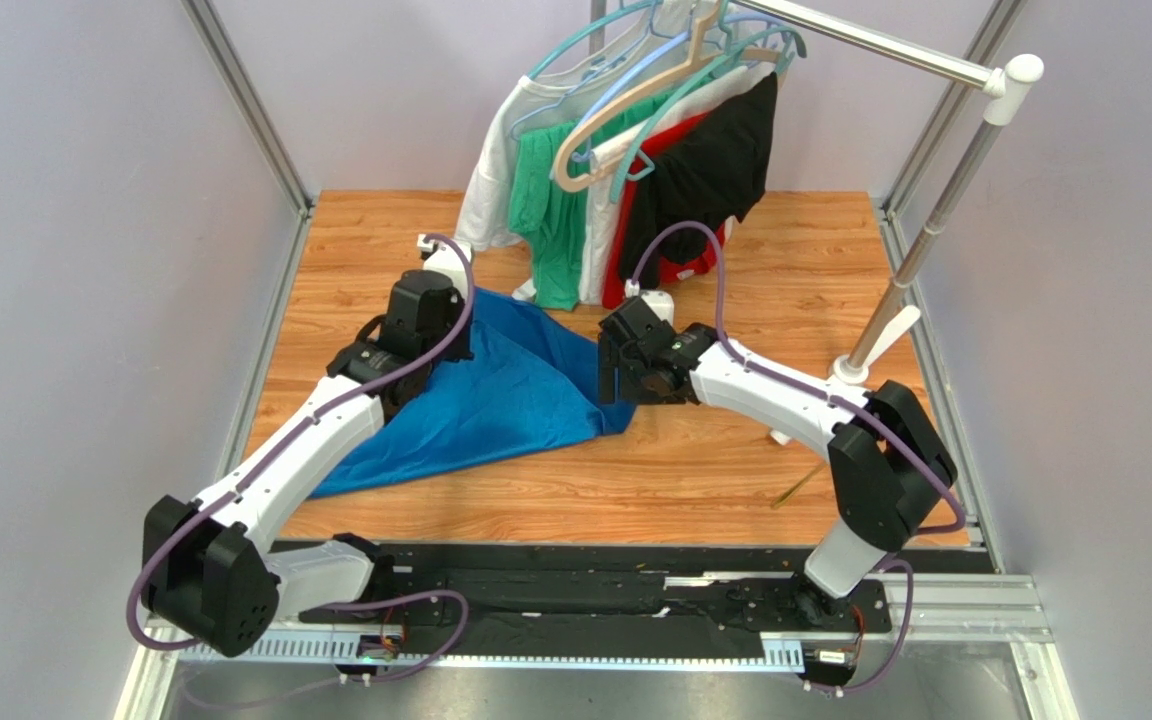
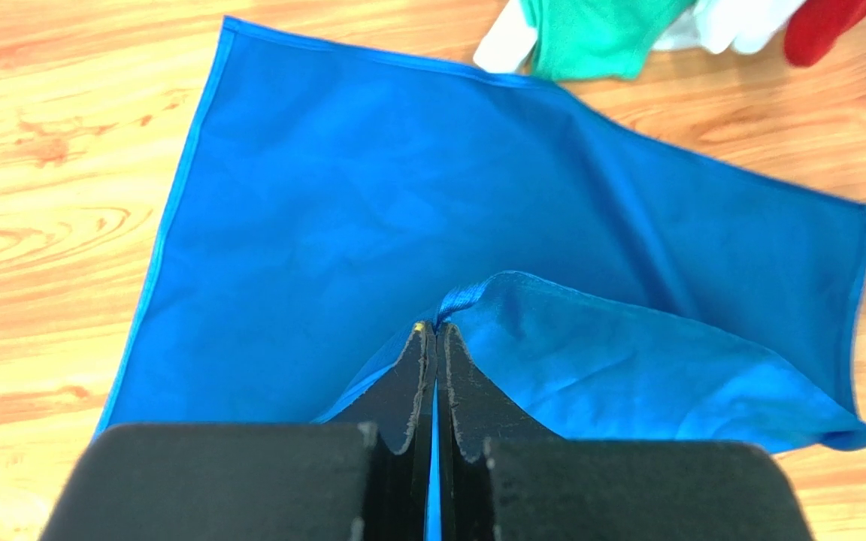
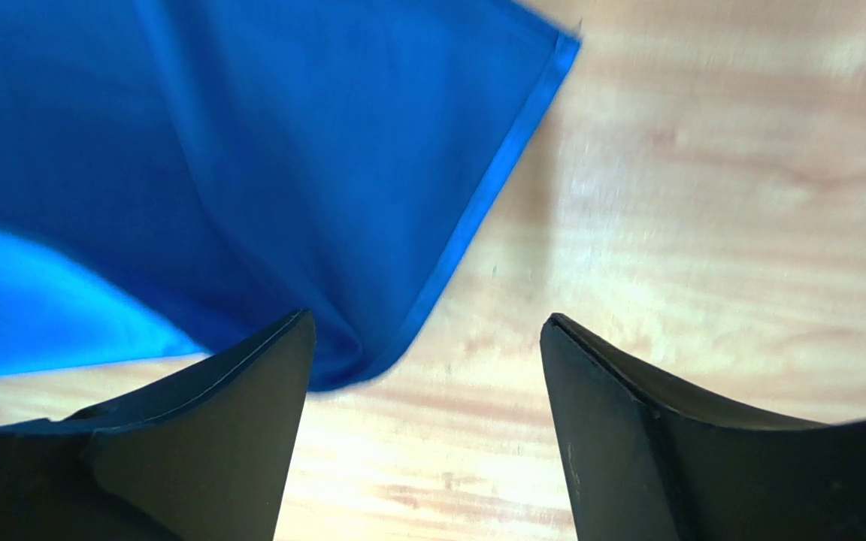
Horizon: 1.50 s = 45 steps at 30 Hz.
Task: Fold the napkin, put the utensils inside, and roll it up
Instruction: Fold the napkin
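my left fingers (image 2: 426, 352) clamped on napkin (image 2: 404, 192) fold | my right fingers (image 3: 255, 389) wide open, empty | risk: one-sided pull drags napkin crooked, or fold slips out

The napkin (image 1: 492, 398) is plain royal blue with a slightly brighter hem. The desk (image 1: 778, 300) is orange-brown wood grain with darker knots. The left fingers (image 2: 409, 383) and right fingers (image 3: 234, 428) are matte black. The garments (image 1: 545, 180) show 4 colours: white, green, red, black.

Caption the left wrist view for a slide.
Shut left gripper pinches a fold of royal-blue cloth napkin on wooden table.
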Available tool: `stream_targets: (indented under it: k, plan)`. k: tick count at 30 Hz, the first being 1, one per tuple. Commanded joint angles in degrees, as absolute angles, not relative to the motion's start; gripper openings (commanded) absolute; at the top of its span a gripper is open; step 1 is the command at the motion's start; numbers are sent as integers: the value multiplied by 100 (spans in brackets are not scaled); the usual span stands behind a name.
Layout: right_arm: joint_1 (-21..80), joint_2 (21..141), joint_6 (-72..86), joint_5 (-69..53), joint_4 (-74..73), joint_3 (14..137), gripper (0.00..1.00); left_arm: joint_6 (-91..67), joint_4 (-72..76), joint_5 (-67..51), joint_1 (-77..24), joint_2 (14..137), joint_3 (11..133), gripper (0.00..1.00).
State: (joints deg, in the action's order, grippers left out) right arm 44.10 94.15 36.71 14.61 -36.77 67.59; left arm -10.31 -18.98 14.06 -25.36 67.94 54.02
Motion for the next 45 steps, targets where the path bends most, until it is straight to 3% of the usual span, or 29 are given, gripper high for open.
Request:
stream_targets:
  k: [1, 21, 29, 31, 33, 45]
  plan:
    - [4158, 9859, 3305, 1450, -3095, 7101, 76, -756, -1881, 1178, -2312, 6987, 5634, 0]
    - [3445, 11188, 3050, 1591, -2734, 7603, 60, -589, -1758, 1380, -1916, 7550, 5757, 0]
    - [3358, 11224, 2980, 1564, -2707, 7497, 36, -615, -1775, 1406, -1916, 7418, 5731, 0]
    - [3331, 11206, 2971, 1573, -2742, 7462, 23, -607, -1775, 1406, -1916, 7357, 5722, 0]
    - [3322, 11153, 2988, 1626, -2768, 7418, 17, -606, -1775, 1389, -1916, 7321, 5704, 0]
    - [3120, 10986, 2936, 1977, -2909, 7400, 17, -501, -1731, 1178, -1916, 7312, 5757, 0]
